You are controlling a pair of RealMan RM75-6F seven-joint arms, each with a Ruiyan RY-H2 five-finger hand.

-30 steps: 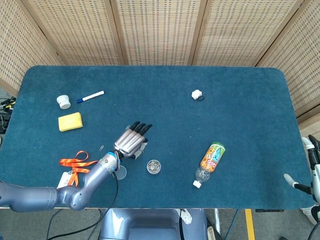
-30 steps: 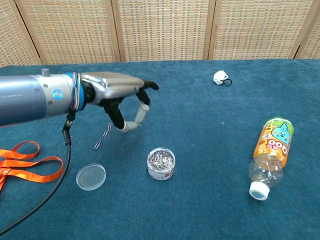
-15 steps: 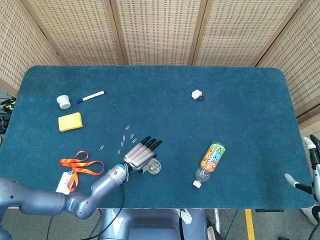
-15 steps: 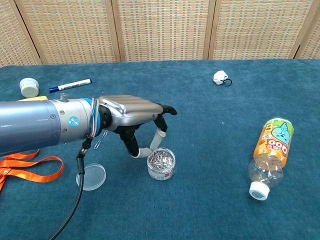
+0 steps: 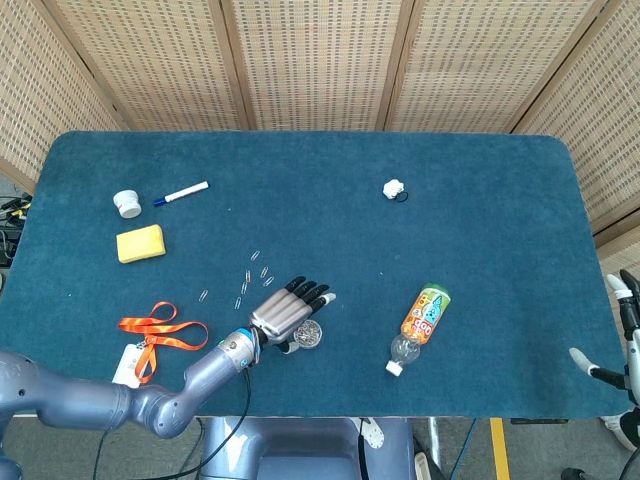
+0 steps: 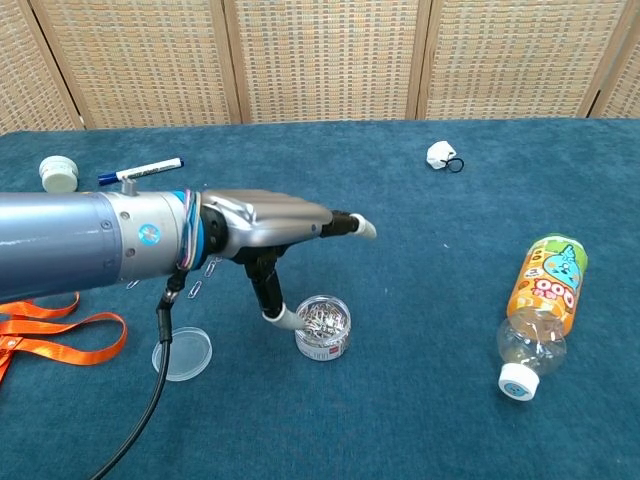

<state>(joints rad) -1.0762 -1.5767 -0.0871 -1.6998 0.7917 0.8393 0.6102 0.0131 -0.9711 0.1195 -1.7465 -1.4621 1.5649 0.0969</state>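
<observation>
Paperclip jar [image 6: 322,327]: upright, mouth facing up, lid off.
Left hand [image 6: 268,227]: fingers spread wide, extended over jar, holding nothing.
Lid [image 6: 181,353]: flat, left of jar.

This looks like a robot test room set up as a staged tabletop, not a home or shop. A worktop [image 5: 480,200] covered in dark blue felt stands against woven cane screen panels [image 5: 310,60], with loose cables [image 5: 12,210] hanging off its left edge. Small unrelated office and household bits lie scattered on it: a marker pen [image 5: 181,192], a yellow sponge [image 5: 140,243], an orange lanyard [image 5: 155,328], loose paper clips [image 5: 252,275] and a plastic bottle [image 5: 420,325].
</observation>
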